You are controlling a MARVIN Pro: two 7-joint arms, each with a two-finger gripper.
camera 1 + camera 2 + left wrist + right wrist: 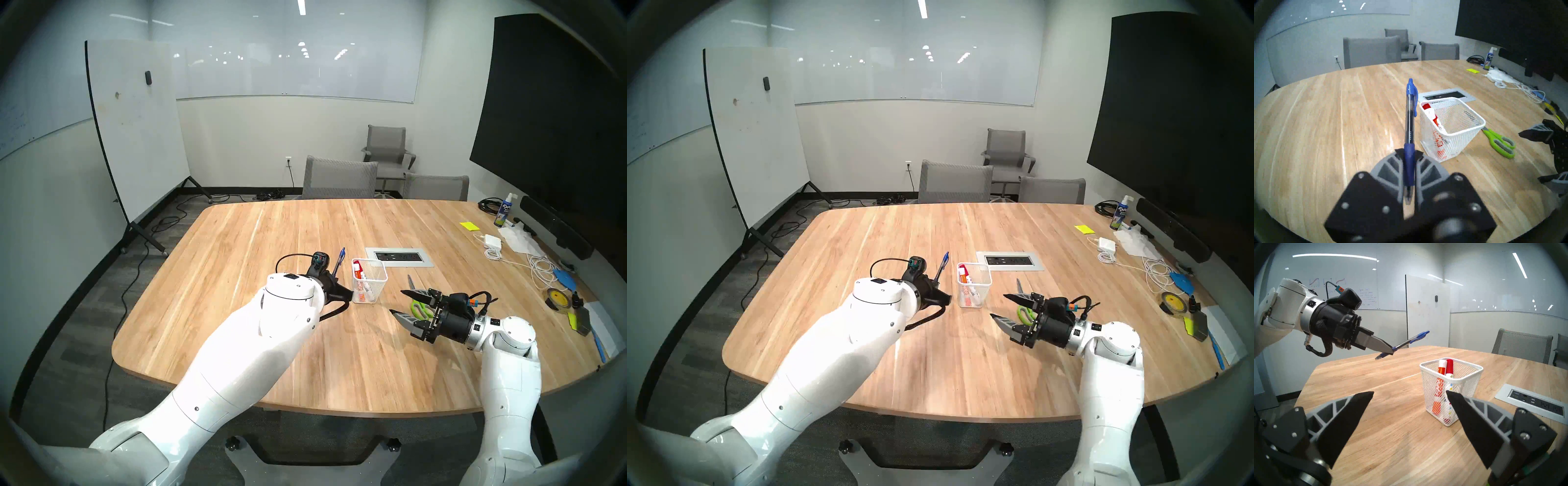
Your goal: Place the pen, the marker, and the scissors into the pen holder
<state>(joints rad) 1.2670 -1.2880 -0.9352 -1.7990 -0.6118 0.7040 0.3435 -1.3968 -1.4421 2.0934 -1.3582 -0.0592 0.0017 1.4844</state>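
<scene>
At table centre, left gripper clamps the pen by its grip, long axis tilted upward; pen holder lies at two o'clock, nearest this arm. Right gripper gapes empty.

**Meeting room clutter around a wooden table**

A wooden table is filling the room. A grey power panel is sitting flush in it, beyond the right hand. Far to that hand's right, a white charger, coiled cables, a tape roll, yellow sticky notes and a spray bottle are lying scattered. Grey chairs are standing behind the table, and a rolling whiteboard is leaning far left.
</scene>
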